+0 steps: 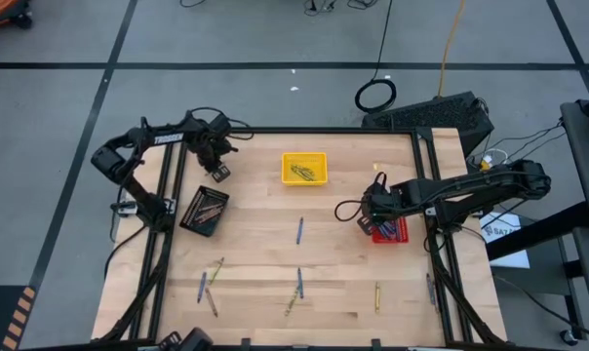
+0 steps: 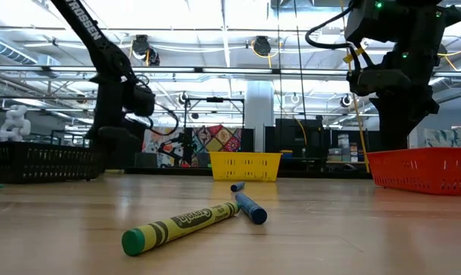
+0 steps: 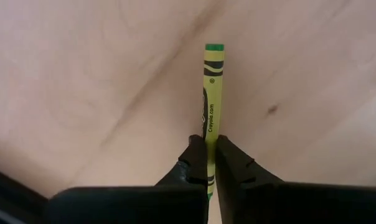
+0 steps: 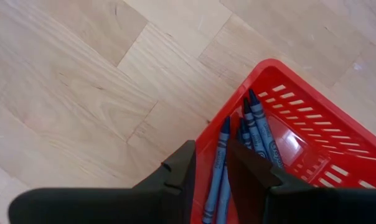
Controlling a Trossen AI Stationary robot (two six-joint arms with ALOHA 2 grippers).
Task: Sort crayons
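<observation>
A yellow-green crayon (image 3: 213, 87) sits between the fingers of my left gripper (image 3: 211, 142), which is shut on it over the bare wood at the far left (image 1: 219, 170), behind the black tray (image 1: 205, 210). My right gripper (image 4: 216, 168) hangs open over the near-left corner of the red tray (image 4: 300, 112), where several blue crayons (image 4: 256, 124) lie. Several more crayons lie loose on the table: a blue one (image 1: 299, 230) mid-table and others along the near edge (image 1: 213, 288). The yellow tray (image 1: 304, 168) holds yellowish crayons. My left gripper pinches the crayon's long sides (image 3: 210, 134) between its two fingers, close to one end, with a short green stub (image 3: 208, 196) showing behind them. The fingers point down from above. Most of the crayon sticks out ahead of them. Whether it is clear of the wood does not show.
In the low view a yellow-green crayon (image 2: 181, 223) and a blue one (image 2: 249, 206) lie close to the camera. Black tray (image 2: 40, 162), yellow tray (image 2: 246, 164) and red tray (image 2: 425, 168) stand left, middle and right. Bare wood lies between the trays.
</observation>
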